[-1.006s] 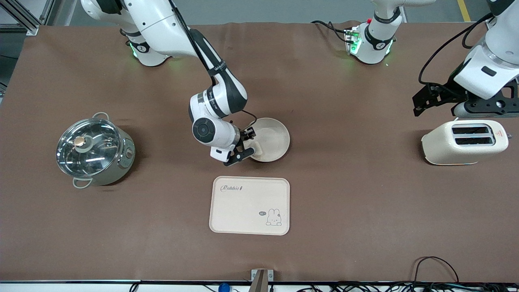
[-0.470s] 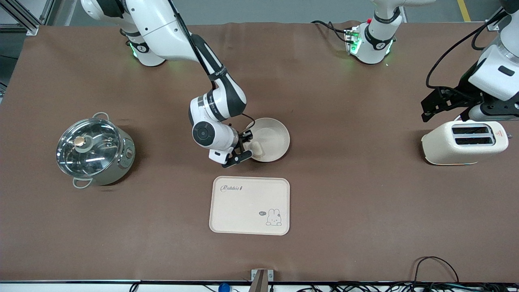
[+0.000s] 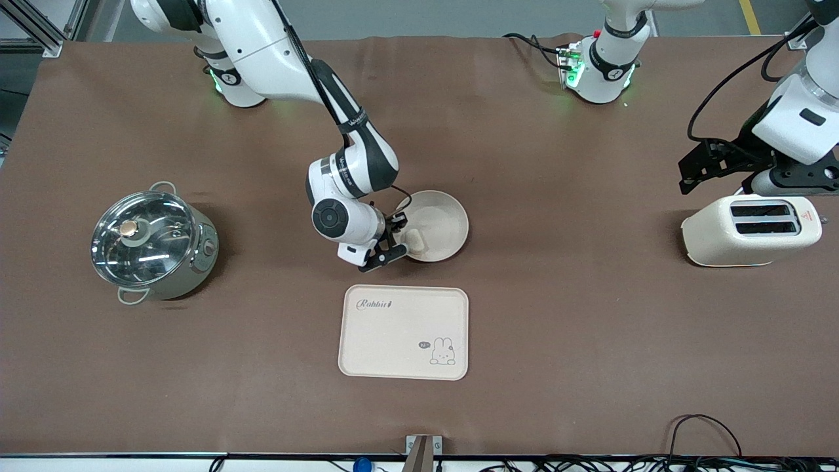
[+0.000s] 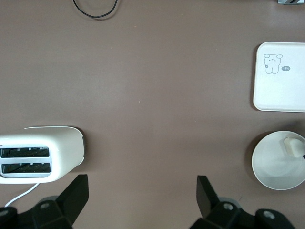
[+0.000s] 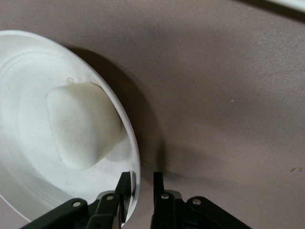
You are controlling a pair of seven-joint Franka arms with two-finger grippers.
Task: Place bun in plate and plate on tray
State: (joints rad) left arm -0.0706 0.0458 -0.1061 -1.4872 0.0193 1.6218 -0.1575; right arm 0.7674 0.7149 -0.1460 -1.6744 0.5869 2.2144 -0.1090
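Bun (image 3: 413, 240) is already lying in the plate (image 3: 440, 223), so the right claw (image 5: 141, 183) is pinching the plate's rim to carry it onto the tray (image 3: 403, 332). Left claw (image 4: 142, 193) is hanging spread beside the toaster (image 3: 750, 229), waiting.

Place: robot lab, staged kitchen.
Signs: two arms bolted to a brown table (image 3: 557, 314); loose cables (image 3: 704, 426); aluminium framing (image 3: 39, 26); pot (image 3: 152, 241), toaster (image 3: 750, 229).
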